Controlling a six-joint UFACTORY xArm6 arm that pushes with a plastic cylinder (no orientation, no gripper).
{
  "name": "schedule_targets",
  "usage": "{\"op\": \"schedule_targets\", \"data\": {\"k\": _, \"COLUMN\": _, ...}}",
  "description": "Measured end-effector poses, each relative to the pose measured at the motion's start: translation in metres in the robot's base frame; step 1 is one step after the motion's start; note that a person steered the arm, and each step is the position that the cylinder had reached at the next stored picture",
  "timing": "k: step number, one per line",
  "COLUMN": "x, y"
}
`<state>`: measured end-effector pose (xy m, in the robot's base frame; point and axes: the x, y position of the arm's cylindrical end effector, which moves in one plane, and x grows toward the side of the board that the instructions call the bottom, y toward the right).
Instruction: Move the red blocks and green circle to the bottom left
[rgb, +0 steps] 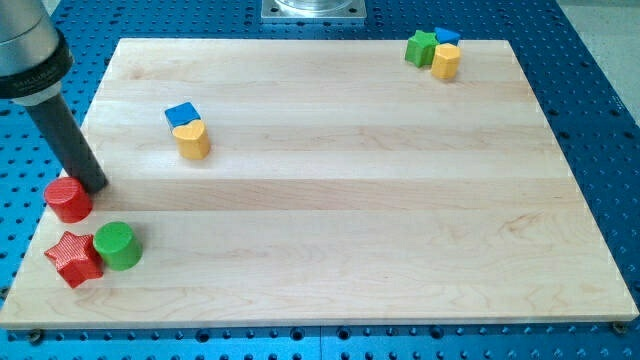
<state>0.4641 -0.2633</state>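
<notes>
My tip (93, 186) is touching the red cylinder (68, 200), grasping nothing; the arm's top is running off frame. The red star (74, 259) and green cylinder (117, 246) are standing upright, touching, bottom left.

surface: pale wood board (330, 200), lengthwise grain bands, fills most of view | base: blue perforated metal table (590, 110), regular hole grid, visible all round board | top centre: grey metal mounting plate (313, 10) w/ bolts, cut by view edge | light: even, diffuse, soft shadows
</notes>
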Motion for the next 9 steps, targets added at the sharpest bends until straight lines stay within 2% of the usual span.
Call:
{"op": "schedule_targets", "data": {"k": 1, "x": 0.004, "y": -0.006}}
{"op": "schedule_targets", "data": {"k": 2, "x": 0.006, "y": -0.037}}
{"op": "schedule_targets", "data": {"k": 3, "x": 0.022, "y": -0.023}}
{"op": "schedule_targets", "data": {"k": 4, "x": 0.045, "y": 0.015}}
{"op": "schedule_targets", "data": {"k": 6, "x": 0.011, "y": 0.034}}
{"op": "schedule_targets", "data": {"k": 8, "x": 0.009, "y": 0.11}}
{"op": "schedule_targets", "data": {"k": 9, "x": -0.022, "y": 0.131}}
